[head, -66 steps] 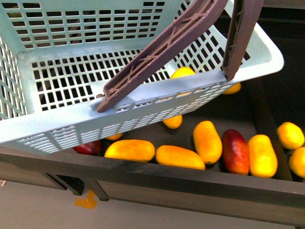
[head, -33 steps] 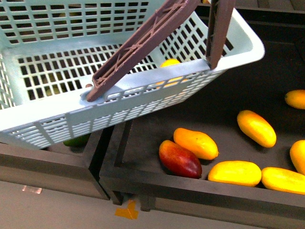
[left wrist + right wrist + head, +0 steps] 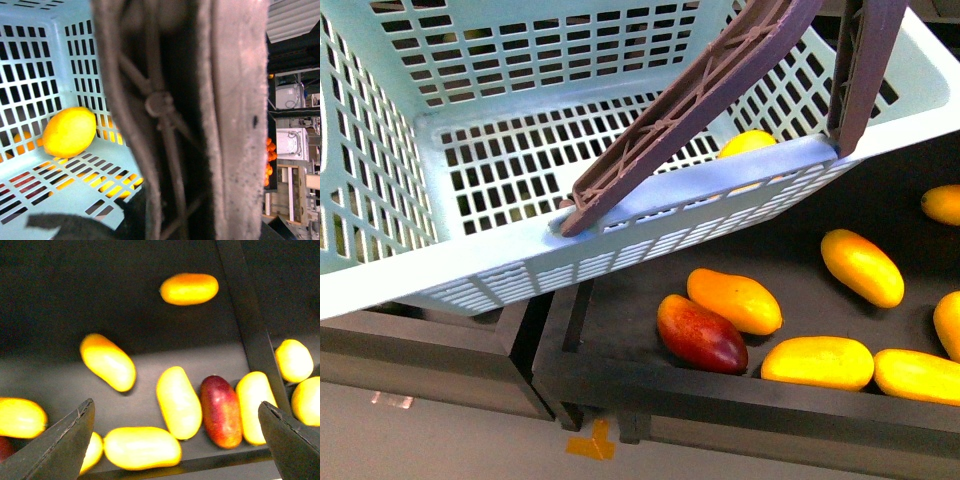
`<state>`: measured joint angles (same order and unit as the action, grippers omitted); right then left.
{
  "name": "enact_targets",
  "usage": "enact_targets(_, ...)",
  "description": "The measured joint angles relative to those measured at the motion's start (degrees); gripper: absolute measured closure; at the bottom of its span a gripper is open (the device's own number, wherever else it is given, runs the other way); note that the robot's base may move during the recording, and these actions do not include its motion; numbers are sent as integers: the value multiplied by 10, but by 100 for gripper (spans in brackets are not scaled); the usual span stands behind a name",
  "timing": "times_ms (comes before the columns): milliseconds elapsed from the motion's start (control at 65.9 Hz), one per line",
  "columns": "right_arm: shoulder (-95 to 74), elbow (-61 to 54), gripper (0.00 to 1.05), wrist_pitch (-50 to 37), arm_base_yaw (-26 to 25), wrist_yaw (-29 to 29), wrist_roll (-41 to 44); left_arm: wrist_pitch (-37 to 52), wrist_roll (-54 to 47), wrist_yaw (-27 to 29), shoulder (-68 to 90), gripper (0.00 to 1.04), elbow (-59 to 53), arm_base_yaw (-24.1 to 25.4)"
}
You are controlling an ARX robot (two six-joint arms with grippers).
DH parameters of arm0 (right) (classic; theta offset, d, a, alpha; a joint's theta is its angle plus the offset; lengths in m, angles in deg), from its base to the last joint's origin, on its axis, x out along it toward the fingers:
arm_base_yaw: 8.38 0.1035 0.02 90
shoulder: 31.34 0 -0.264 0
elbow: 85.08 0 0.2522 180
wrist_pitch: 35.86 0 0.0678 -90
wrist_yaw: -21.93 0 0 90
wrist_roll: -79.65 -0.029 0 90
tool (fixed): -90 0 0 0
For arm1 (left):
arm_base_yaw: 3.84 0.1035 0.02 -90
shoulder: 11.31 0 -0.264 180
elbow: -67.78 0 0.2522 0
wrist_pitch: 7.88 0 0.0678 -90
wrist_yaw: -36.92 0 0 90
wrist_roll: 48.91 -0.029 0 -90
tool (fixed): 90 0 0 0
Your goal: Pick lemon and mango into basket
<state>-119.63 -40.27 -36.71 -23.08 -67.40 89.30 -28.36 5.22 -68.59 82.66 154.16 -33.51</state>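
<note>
**Lemon aboard, mango not yet picked, and a tilted basket to mind**

The basket (image 3: 450, 270) hangs tilted in the air, its two brown handles (image 3: 690, 100) rising toward the top of the front view. The lemon (image 3: 69, 131) already lies inside the basket, on the slotted floor in a corner against the wall. The mangoes lie outside and below the basket in a dark bin (image 3: 720, 395). A red mango (image 3: 700, 333) and an orange mango (image 3: 733, 300) sit just beneath the basket's low near wall, the others further out from it.

The left hand (image 3: 145, 220) is right up against the handles, which fill its wrist view. Its fingers are too blurred to show a clamp, so I cannot tell its state, though a basket hanging in mid-air suggests it is carried there. The right hand (image 3: 177, 440) is spread wide and empty above the mangoes, with the basket out of its view.

By my judgement the mango half of the task is left to do. The tilt is the main worry, since a jolt could roll the lemon along the floor toward the basket's low side. The mangoes are also crowded, some touching, so a wide hand may catch two or nudge one away. A smooth, rounded mango gripped off-centre could slip. Dropped in hard, it might set the basket swinging on its handles.
</note>
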Motion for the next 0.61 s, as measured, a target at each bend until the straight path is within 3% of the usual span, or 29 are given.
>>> enact_targets(167, -157, 70, 9, 54, 0, -68, 202, 0, -3, 12, 0, 91, 0, 1)
enact_targets(258, -232, 128, 9, 81, 23, -78, 267, 0, -3, 10, 0, 91, 0, 2)
enact_targets(607, -401, 280, 9, 125, 83, -63, 273, 0, -2, 5, 0, 91, 0, 1)
